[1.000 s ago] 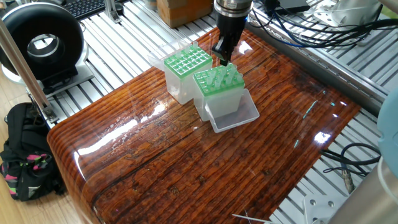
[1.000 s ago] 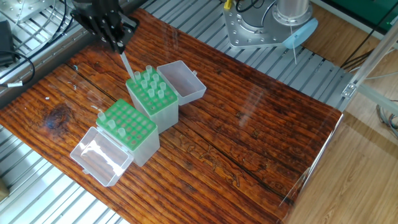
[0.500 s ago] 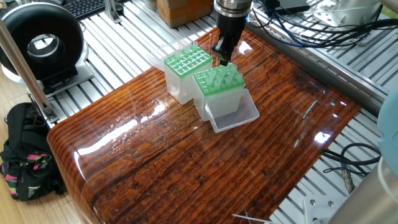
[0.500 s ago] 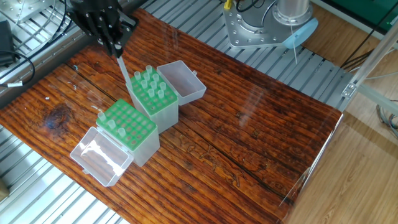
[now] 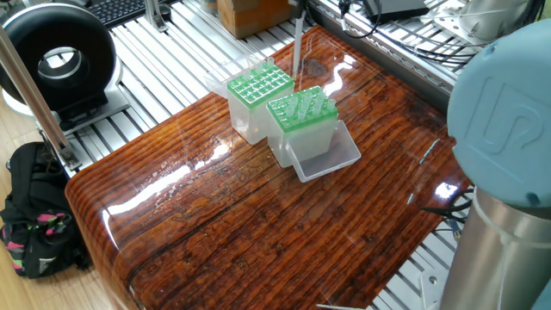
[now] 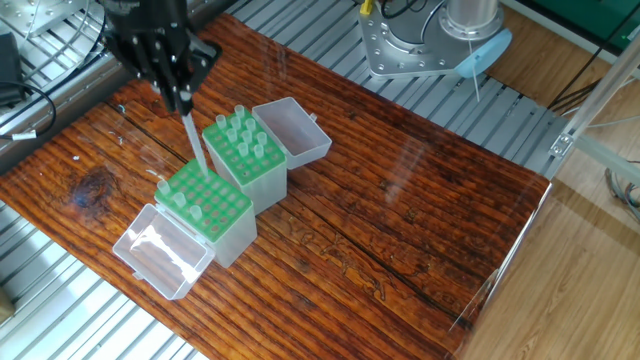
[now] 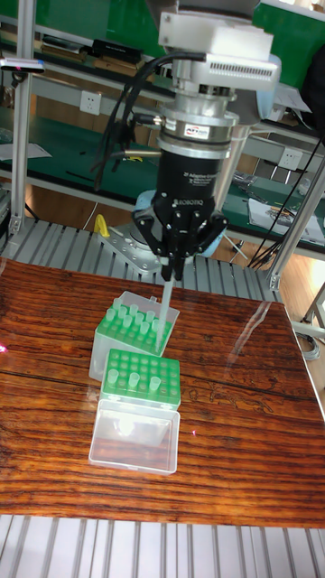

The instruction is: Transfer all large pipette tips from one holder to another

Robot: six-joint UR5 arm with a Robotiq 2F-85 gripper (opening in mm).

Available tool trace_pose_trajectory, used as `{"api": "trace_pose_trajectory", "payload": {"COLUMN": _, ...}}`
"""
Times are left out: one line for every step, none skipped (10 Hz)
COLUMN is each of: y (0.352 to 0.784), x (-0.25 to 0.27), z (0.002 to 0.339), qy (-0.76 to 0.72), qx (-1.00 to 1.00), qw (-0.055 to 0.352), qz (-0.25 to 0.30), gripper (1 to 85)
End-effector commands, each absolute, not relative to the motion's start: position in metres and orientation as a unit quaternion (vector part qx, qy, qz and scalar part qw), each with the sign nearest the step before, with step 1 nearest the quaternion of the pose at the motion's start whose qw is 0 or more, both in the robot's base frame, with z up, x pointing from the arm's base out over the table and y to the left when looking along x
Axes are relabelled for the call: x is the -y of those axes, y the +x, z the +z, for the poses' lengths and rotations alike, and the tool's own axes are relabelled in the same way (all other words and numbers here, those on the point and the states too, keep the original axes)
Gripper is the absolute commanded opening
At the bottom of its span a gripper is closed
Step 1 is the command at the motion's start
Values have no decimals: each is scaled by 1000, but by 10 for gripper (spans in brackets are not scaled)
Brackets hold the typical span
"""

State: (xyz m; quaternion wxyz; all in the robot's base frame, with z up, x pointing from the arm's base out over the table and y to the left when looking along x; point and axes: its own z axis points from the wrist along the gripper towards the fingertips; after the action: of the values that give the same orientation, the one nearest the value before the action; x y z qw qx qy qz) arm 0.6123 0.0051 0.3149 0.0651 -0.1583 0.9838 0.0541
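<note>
Glossy wood table [image 6: 400,210]: gripper [image 6: 181,101] pinches 1 pipette tip [image 6: 193,144] over the near holder [image 6: 212,211]; lower it vertically into an empty hole.

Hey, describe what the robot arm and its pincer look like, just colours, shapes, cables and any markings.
In the tall fixed view, the pincer is black, with short fingers under a black cylindrical body bearing small white lettering, too small to read. Above sits a silver ring and a pale grey boxy block. Black cables loop down its side. In one fixed view, the arm shows a light blue cap with an embossed logo over a silver tube.
</note>
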Motion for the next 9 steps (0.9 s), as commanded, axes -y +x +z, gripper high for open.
{"api": "trace_pose_trajectory", "payload": {"y": 631, "x": -24, "z": 312, "qy": -161, "qx": -982, "qw": 81, "qz": 64, "gripper": 107}}
{"api": "trace_pose_trajectory", "payload": {"y": 634, "x": -24, "z": 310, "qy": -164, "qx": -981, "qw": 82, "qz": 60, "gripper": 107}}
{"api": "trace_pose_trajectory", "payload": {"y": 637, "x": -25, "z": 308, "qy": -164, "qx": -981, "qw": 82, "qz": 61, "gripper": 107}}
{"api": "trace_pose_trajectory", "payload": {"y": 640, "x": -26, "z": 306, "qy": -165, "qx": -981, "qw": 81, "qz": 59, "gripper": 107}}
{"api": "trace_pose_trajectory", "payload": {"y": 644, "x": -28, "z": 304, "qy": -163, "qx": -982, "qw": 80, "qz": 54, "gripper": 107}}
{"api": "trace_pose_trajectory", "payload": {"y": 649, "x": -33, "z": 299, "qy": -161, "qx": -982, "qw": 80, "qz": 54, "gripper": 107}}
{"api": "trace_pose_trajectory", "payload": {"y": 654, "x": -36, "z": 294, "qy": -160, "qx": -982, "qw": 83, "qz": 55, "gripper": 110}}
{"api": "trace_pose_trajectory", "payload": {"y": 656, "x": -37, "z": 291, "qy": -160, "qx": -982, "qw": 84, "qz": 55, "gripper": 110}}
{"api": "trace_pose_trajectory", "payload": {"y": 656, "x": -38, "z": 288, "qy": -159, "qx": -982, "qw": 84, "qz": 53, "gripper": 110}}
